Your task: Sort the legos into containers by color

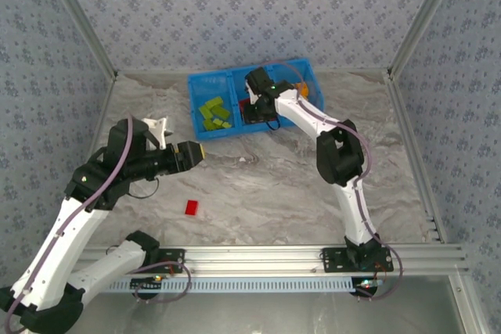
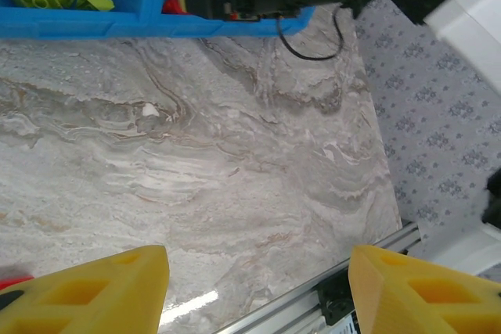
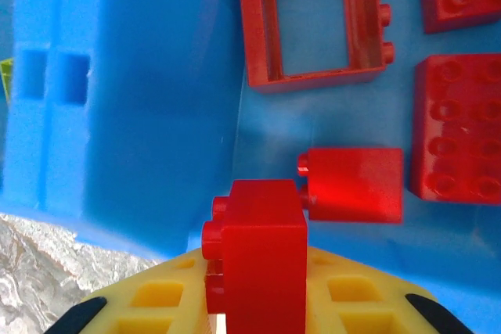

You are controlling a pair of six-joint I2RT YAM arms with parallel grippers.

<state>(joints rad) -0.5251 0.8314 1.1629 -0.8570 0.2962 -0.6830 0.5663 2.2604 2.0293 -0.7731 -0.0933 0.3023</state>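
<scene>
Red brick poised for release over the middle compartment, one more red brick loose on the counter.
Nearest the bases, a flat red brick (image 1: pixel 192 207) lies alone on the counter (image 1: pixel 258 185), well apart from the blue bin (image 1: pixel 205 132). The left gripper (image 1: pixel 200 150) hovers just beyond it, jaws spread wide and holding nothing. Farther out, the right gripper (image 1: pixel 257 101) hangs over the bin's middle compartment, jaws opening around a red block (image 3: pixel 254 244). Below it lie a red frame (image 3: pixel 313 25) and other red blocks (image 3: pixel 462 127). Green legos (image 1: pixel 214 113) fill the left compartment and orange ones (image 1: pixel 304 91) the right. Step in hand, by my read, is the drop: this move calls for opening the jaws, and nothing blocks the fall. After that the loose brick needs picking. The right arm spans the bin, so the left should likely wait before it delivers.
</scene>
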